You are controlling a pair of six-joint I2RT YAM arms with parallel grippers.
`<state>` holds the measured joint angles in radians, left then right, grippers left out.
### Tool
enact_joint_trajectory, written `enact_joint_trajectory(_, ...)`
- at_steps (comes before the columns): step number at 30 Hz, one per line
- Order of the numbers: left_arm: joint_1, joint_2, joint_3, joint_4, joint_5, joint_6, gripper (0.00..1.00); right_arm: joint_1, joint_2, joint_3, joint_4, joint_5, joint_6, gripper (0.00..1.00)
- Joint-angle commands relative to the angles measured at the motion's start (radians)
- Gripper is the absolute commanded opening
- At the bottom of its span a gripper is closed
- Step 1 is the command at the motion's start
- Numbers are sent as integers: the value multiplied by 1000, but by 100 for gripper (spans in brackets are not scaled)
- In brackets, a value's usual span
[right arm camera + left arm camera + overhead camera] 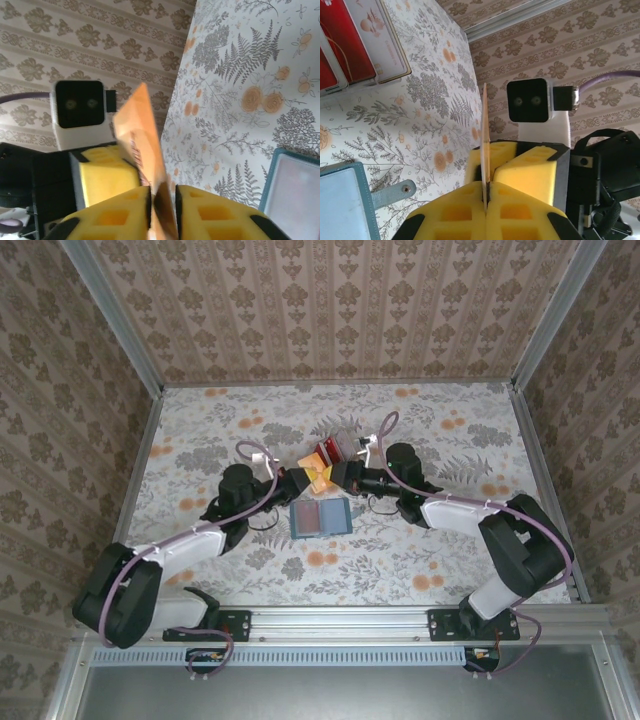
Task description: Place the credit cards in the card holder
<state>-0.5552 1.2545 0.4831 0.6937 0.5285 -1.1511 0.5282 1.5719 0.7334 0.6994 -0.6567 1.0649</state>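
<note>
The left hand (486, 198) was clamped on the card (484, 130); the right hand (162, 200) stood slightly apart around it. A skewed pull could drop it beside the wallet (320, 517).

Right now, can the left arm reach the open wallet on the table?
Probably yes: the wallet lies close beside the left claw with nothing between them, though that claw is shut on an orange card.

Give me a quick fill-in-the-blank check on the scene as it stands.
1. The left claw is shut on a card coloured ___.
2. The wallet lies ___ on the table.
3. The loose cards beyond the wallet are mostly ___.
Missing words: orange; open; red.
</note>
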Motion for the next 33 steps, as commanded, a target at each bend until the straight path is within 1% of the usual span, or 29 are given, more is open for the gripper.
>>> enact_joint_trajectory(1, 10, -40, 25, -57, 17, 57, 0, -14, -21, 56, -113, -24, -71, 32)
enact_joint_trajectory(3, 14, -51, 28, -87, 45, 79, 0, -43, -38, 101, -244, -38, -123, 34)
enact_joint_trajectory(6, 24, -61, 29, -129, 85, 108, 0, -75, -17, 203, -462, -108, -239, 35)
enact_joint_trajectory(8, 30, -54, 31, -131, 108, 114, 0, -84, 10, 244, -513, -178, -273, 36)
enact_joint_trajectory(9, 33, -50, 32, -124, 149, 111, 0, -85, 27, 263, -525, -217, -283, 36)
enact_joint_trajectory(12, 36, -40, 42, -116, 183, 111, 0, -80, 73, 301, -548, -300, -299, 36)
enact_joint_trajectory(17, 39, -43, 62, -124, 202, 119, 0, -79, 89, 317, -624, -299, -352, 36)
enact_joint_trajectory(20, 40, -33, 73, -129, 214, 121, 0, -75, 89, 311, -613, -312, -349, 35)
enact_joint_trajectory(21, 40, -27, 76, -129, 221, 122, 0, -73, 89, 310, -610, -316, -347, 34)
enact_joint_trajectory(24, 45, -14, 80, -130, 238, 126, 0, -68, 85, 311, -619, -318, -353, 22)
enact_joint_trajectory(33, 49, 0, 82, -132, 237, 128, 0, -53, 91, 292, -551, -374, -313, 18)
